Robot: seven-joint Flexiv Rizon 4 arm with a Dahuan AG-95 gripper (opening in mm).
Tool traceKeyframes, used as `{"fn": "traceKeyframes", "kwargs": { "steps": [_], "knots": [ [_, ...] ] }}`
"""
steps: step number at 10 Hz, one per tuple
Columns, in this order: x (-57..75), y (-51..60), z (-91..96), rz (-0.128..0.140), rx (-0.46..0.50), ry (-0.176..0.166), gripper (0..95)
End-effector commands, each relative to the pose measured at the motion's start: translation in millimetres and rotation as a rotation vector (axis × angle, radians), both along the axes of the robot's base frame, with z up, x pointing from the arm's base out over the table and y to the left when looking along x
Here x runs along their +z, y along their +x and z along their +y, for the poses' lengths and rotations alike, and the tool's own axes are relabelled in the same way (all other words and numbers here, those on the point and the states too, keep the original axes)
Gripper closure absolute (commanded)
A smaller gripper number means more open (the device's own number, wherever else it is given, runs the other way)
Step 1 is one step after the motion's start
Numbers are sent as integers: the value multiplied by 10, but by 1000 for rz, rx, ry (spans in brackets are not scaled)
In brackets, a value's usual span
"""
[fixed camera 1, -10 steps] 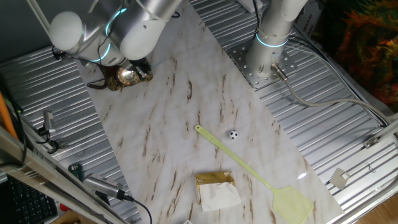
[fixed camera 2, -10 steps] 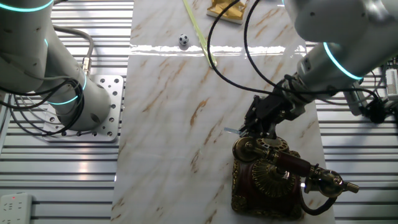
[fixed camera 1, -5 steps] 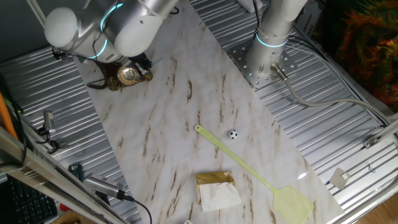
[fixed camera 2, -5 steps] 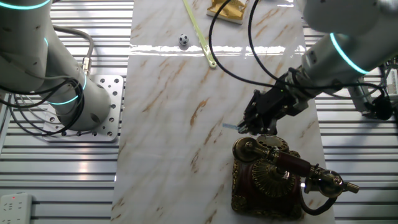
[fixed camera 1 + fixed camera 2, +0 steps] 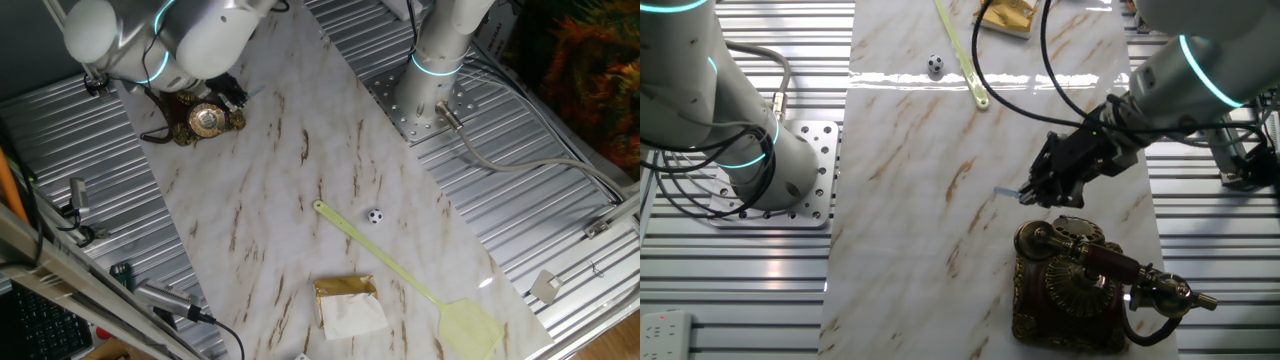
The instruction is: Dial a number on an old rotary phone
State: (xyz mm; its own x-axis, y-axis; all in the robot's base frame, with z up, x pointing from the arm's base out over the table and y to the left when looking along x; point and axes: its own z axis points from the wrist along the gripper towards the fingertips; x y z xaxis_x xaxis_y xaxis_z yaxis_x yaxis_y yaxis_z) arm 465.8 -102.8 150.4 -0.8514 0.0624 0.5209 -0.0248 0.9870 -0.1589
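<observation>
The old rotary phone [image 5: 205, 122] stands at the far left corner of the marble board, its round brass dial facing up. In the other fixed view the phone [image 5: 1072, 292] shows a dark brown base, with the ornate handset [image 5: 1110, 264] lying on the cradle. My gripper [image 5: 1033, 193] hovers just beyond the phone's far edge, apart from it. A thin pale stick [image 5: 1006, 190] pokes out from the fingertips, and the gripper looks shut on it. In the one fixed view my gripper [image 5: 232, 97] is largely covered by the arm.
A yellow-green fly swatter [image 5: 420, 285] lies diagonally across the board, with a small black-and-white ball [image 5: 374, 215] beside its handle. A gold-and-white packet [image 5: 348, 303] lies at the near end. A second arm's base [image 5: 430, 70] stands bolted beside the board.
My gripper, with the pale stick, has lifted and drawn back from the phone's dial area, moving away from the phone. The phone itself has not moved.
</observation>
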Motion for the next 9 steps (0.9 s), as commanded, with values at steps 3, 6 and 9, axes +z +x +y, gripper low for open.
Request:
{"fn": "traceKeyframes", "kwargs": {
  "steps": [3,6,9],
  "knots": [
    [14,-7,-2,-11,0,9,950],
    [29,-50,34,-69,-19,52,950],
    [-55,-98,272,-233,-75,110,950]
  ]
}}
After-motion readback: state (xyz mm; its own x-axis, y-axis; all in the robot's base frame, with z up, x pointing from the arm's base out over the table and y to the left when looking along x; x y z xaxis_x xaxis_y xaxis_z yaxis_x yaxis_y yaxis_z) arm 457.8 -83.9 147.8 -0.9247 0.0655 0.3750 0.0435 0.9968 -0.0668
